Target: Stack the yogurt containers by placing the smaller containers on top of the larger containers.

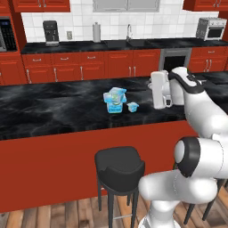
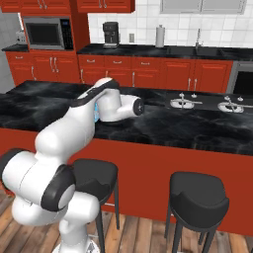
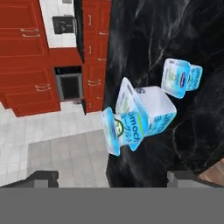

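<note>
While sitting on black marble island counter, mid-sized teal cup carries wide pale-lidded tub tilted on top. Tiny white cup just right of them, apart, on same counter. In hand view: wide tub, mid-sized cup touching it, tiny cup near. Gripper fingertips spread wide, gripping nothing, well back from tubs. Black stool near side of island; red cabinets far behind.

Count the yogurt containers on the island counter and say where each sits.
3. The mid-sized cup stands on the black counter, the wide tub sits on top of it, and the tiny cup rests on the counter just right of them.
</note>
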Robot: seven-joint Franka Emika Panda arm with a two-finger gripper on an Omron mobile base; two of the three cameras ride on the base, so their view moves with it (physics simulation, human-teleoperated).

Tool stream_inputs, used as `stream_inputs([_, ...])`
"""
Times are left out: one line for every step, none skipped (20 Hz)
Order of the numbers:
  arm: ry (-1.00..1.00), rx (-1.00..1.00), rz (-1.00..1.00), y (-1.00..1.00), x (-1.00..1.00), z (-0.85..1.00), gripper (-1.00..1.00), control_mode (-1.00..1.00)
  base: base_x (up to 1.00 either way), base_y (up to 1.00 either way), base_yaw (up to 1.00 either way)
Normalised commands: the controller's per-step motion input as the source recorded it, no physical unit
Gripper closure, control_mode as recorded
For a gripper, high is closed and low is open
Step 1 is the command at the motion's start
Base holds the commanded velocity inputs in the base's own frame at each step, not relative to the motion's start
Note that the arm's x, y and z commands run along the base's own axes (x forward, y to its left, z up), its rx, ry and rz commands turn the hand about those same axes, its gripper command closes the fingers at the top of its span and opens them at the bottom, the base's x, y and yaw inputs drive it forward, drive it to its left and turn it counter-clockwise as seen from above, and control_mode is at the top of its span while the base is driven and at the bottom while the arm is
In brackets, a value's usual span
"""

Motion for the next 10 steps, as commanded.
stream_inputs([0.13,0.17,0.11,-0.44,-0.01,0.00,-1.00,-1.00,0.00,0.00,0.00])
stream_inputs([0.17,0.15,0.12,-0.44,-0.07,0.00,-1.00,-1.00,0.00,0.00,0.00])
stream_inputs([0.19,0.13,0.17,-0.34,0.00,-0.01,-1.00,-1.00,0.00,0.00,0.00])
stream_inputs([0.23,0.09,0.21,-0.21,0.00,-0.06,-1.00,-1.00,0.00,0.00,0.00])
stream_inputs([0.24,0.00,0.23,-0.05,0.00,0.00,-1.00,-1.00,0.00,0.00,0.00])
stream_inputs([0.23,0.00,0.23,0.00,0.00,0.00,-1.00,-1.00,0.00,0.00,0.00])
stream_inputs([0.27,-0.03,0.22,0.00,0.00,0.00,-1.00,-1.00,0.00,0.00,0.00])
stream_inputs([0.26,-0.09,0.22,0.00,0.00,0.00,-1.00,-1.00,0.00,0.00,0.00])
stream_inputs([0.21,-0.15,0.22,0.00,0.00,0.00,-1.00,-1.00,0.00,0.00,0.00])
stream_inputs([0.19,-0.16,0.21,0.00,0.00,0.00,-1.00,-1.00,0.00,0.00,0.00])
